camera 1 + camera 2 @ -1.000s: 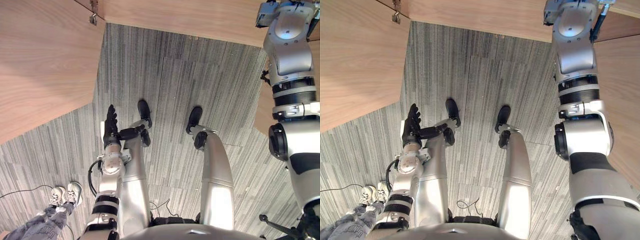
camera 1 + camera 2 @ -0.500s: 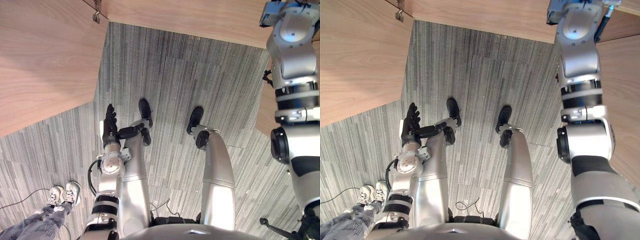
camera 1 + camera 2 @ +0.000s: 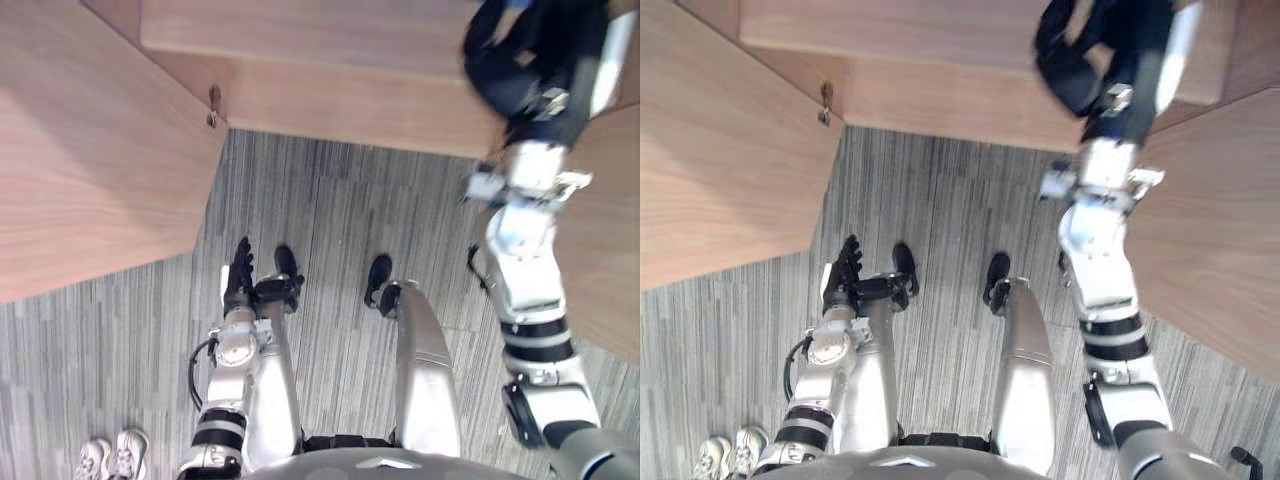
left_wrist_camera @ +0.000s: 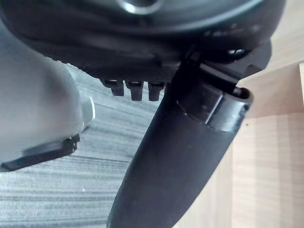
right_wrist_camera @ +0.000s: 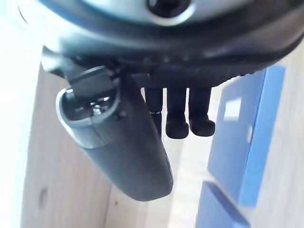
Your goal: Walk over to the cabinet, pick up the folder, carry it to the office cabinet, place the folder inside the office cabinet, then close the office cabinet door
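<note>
The right hand (image 3: 505, 65), empty with fingers (image 5: 178, 118) loosely apart, has a blue folder (image 5: 247, 137) just beyond it inside the cabinet (image 3: 330, 95), while the left hand (image 3: 238, 288) hangs straight-fingered.

It is bright here, and the light is soft and even. The pale wooden cabinet wall (image 3: 90, 170) and the grey striped carpet floor (image 3: 330, 210) are lit all over, with no hard shadows on them. In the head views the dark right hand (image 3: 505, 60), up by the cabinet, looks smeared and fuzzy. In the right wrist view a strong white glare (image 5: 14, 57) washes out one side, and the blue folders (image 5: 259, 128) past the fingers look soft. In the left wrist view the dark left hand (image 4: 175, 166) is very close and dim, with the carpet behind it fuzzy.
</note>
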